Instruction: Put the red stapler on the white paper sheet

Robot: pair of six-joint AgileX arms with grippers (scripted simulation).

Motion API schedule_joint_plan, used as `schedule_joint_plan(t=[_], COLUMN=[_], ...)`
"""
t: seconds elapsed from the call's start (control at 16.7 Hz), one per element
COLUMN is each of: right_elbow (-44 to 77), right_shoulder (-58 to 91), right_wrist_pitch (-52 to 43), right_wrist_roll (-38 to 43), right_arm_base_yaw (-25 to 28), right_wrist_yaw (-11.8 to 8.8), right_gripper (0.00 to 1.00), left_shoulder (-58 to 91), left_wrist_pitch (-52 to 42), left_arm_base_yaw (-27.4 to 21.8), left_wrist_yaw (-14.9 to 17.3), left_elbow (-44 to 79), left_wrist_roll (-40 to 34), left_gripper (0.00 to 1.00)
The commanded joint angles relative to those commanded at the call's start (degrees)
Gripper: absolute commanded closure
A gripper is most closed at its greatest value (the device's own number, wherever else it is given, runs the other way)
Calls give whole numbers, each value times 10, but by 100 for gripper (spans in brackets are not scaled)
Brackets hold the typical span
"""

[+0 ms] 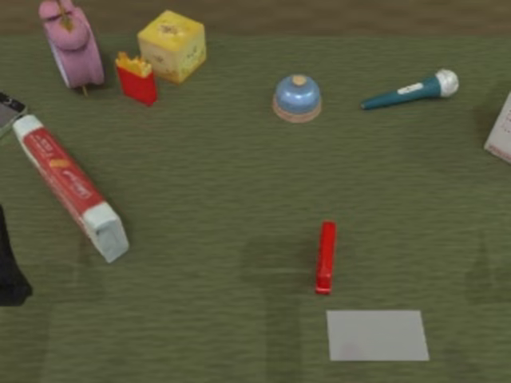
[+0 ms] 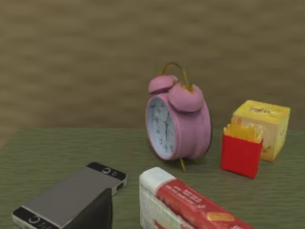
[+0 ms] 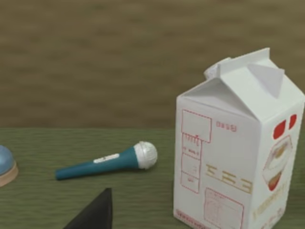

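Observation:
The red stapler (image 1: 325, 257) lies flat on the green table, right of centre, its length running toward the front edge. The white paper sheet (image 1: 377, 335) lies flat just in front of it and slightly to the right, a small gap apart. Neither gripper is near them. My left arm (image 1: 9, 275) shows as a dark shape at the table's left edge. In its wrist view, a dark part of the left gripper (image 2: 95, 212) hangs over a phone. My right arm is out of the top view. A dark tip of the right gripper (image 3: 95, 212) shows in its wrist view.
A red-and-white toothpaste box (image 1: 70, 185) lies at the left, with a phone (image 1: 8, 112) behind it. Along the back stand a pink alarm clock (image 1: 72, 44), a red fries-box toy (image 1: 136, 77), a yellow cube (image 1: 172, 45), a blue bell (image 1: 297, 97) and a teal microphone (image 1: 409, 89). A white carton (image 1: 501, 128) stands at the right edge.

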Motion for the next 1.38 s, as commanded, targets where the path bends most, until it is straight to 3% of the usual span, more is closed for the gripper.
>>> schedule_joint_plan(t=[0.24,0.48,1.38], right_elbow=[15,104,726], right_shoulder=[17,121,863], right_wrist_pitch=[-11,-72,-506], right_wrist_roll=[7,46,324], right_arm_base_yaw=[6,38,262], right_wrist_yaw=[0,-1,-1], right_gripper=[0,0,0], left_shoulder=[0,0,0], left_wrist_pitch=[0,0,0], left_arm_base_yaw=[0,0,0], left_wrist_yaw=[0,0,0], left_elbow=[0,0,0], left_wrist_roll=[0,0,0], left_gripper=[0,0,0])
